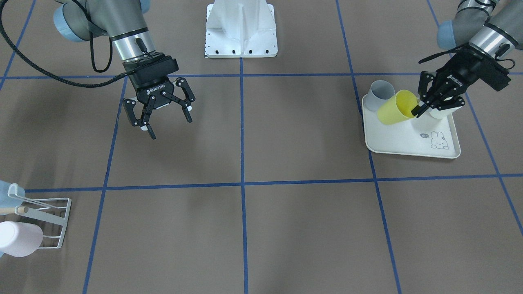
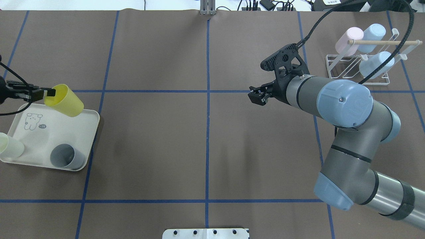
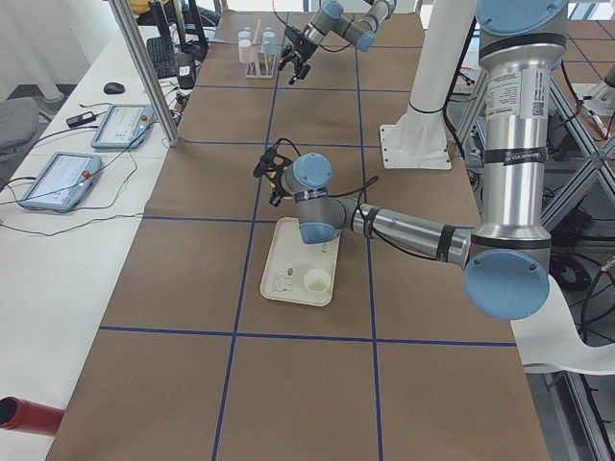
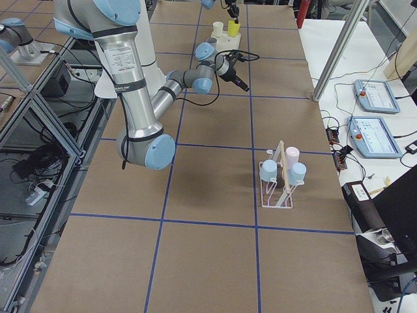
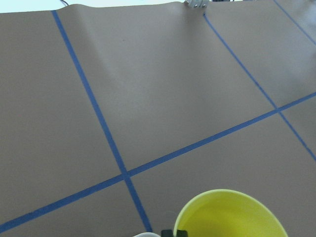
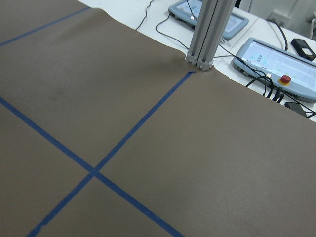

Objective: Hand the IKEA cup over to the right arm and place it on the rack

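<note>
The yellow IKEA cup (image 1: 395,109) hangs tilted over the far edge of the cream rabbit-print tray (image 1: 408,143). My left gripper (image 1: 419,109) is shut on its rim, one finger inside the mouth. In the overhead view the cup (image 2: 64,100) sits at the far left with the left gripper (image 2: 49,92) on its rim. The left wrist view shows the cup's open mouth (image 5: 232,217) at the bottom edge. My right gripper (image 1: 169,126) hovers open and empty above the table, far from the cup. The white wire rack (image 2: 362,69) stands at the far right.
A grey cup (image 2: 66,156) and a pale cream cup (image 2: 10,146) stand on the tray. The rack holds a pink cup (image 2: 348,39) and two light-blue cups (image 2: 375,64). The right arm's black cable (image 2: 406,30) loops beside its wrist. A white base plate (image 1: 241,28) sits mid-table.
</note>
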### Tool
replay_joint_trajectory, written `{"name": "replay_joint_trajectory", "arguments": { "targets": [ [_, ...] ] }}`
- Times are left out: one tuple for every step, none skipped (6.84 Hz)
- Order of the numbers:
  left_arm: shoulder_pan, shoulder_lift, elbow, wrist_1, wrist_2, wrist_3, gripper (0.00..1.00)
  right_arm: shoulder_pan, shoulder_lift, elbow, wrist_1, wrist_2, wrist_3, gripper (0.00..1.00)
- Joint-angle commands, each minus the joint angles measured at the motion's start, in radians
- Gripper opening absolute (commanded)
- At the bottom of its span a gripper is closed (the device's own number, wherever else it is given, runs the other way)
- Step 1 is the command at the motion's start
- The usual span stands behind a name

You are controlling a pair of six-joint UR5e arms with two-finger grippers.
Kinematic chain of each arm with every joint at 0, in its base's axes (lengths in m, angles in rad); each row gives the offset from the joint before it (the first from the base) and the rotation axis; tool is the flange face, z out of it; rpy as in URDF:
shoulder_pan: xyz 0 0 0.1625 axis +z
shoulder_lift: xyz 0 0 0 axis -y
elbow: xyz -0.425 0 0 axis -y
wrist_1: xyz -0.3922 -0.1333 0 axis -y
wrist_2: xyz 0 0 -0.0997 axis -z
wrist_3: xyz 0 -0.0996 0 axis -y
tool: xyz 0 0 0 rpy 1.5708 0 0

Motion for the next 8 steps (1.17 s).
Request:
{"name": "replay_joint_trajectory", "arguments": {
  "targets": [
    [0.004,-0.096,-0.079,-0.004,-0.009,-0.341,0.00,-0.077,-0.001,-0.182,0.417,-0.136,-0.007,1.00],
    [0.023,-0.147,-0.100,-0.010,-0.009,-0.475,0.00,-0.095,-0.002,-0.269,0.587,-0.153,-0.018,1.00],
    [0.067,-0.201,-0.112,-0.011,0.000,-0.590,0.00,-0.121,-0.002,-0.288,0.669,-0.155,-0.095,1.00],
    [0.137,-0.263,-0.108,-0.010,0.028,-0.704,0.00,-0.140,-0.002,-0.289,0.700,-0.152,-0.233,1.00],
    [0.231,-0.311,-0.108,-0.010,0.168,-0.785,0.00,-0.154,0.008,-0.287,0.735,-0.147,-0.293,1.00],
    [0.329,-0.354,-0.100,-0.005,0.292,-0.829,0.00,-0.163,0.012,-0.289,0.790,-0.144,-0.302,1.00],
    [0.368,-0.386,-0.090,0.001,0.340,-0.856,0.00,-0.180,0.012,-0.286,0.823,-0.143,-0.359,0.99],
    [0.389,-0.399,-0.067,0.001,0.374,-0.866,0.00,-0.206,0.015,-0.284,0.887,-0.146,-0.436,0.99]
  ]
}}
